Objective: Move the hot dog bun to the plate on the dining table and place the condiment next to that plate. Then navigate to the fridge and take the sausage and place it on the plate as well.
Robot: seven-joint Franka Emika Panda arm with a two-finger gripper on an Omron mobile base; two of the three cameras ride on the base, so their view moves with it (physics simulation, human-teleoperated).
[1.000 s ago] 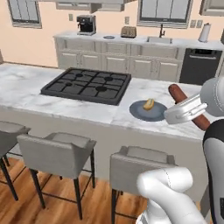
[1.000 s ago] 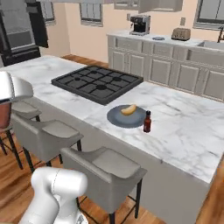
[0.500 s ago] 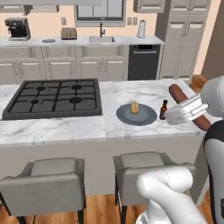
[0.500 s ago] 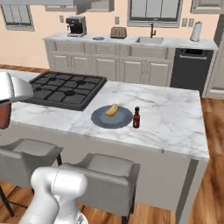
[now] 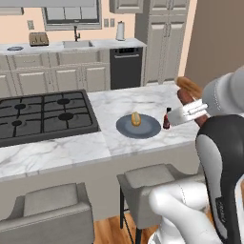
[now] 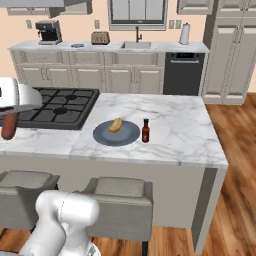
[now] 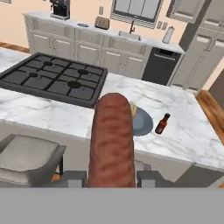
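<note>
gripper (image 7: 111, 178) clamped on sausage (image 7: 111, 140), held off near edge of dining table (image 6: 190, 130). hot dog bun (image 6: 115, 125) on plate (image 6: 127, 136) near that edge, condiment (image 6: 145, 131) just beside. risk: sausage rolls off plate, or arm topples bottle on approach.

No writing, brand or number can be read anywhere; the sauce bottle (image 6: 145, 131) shows no legible label; the appliances bear no signs.
</note>
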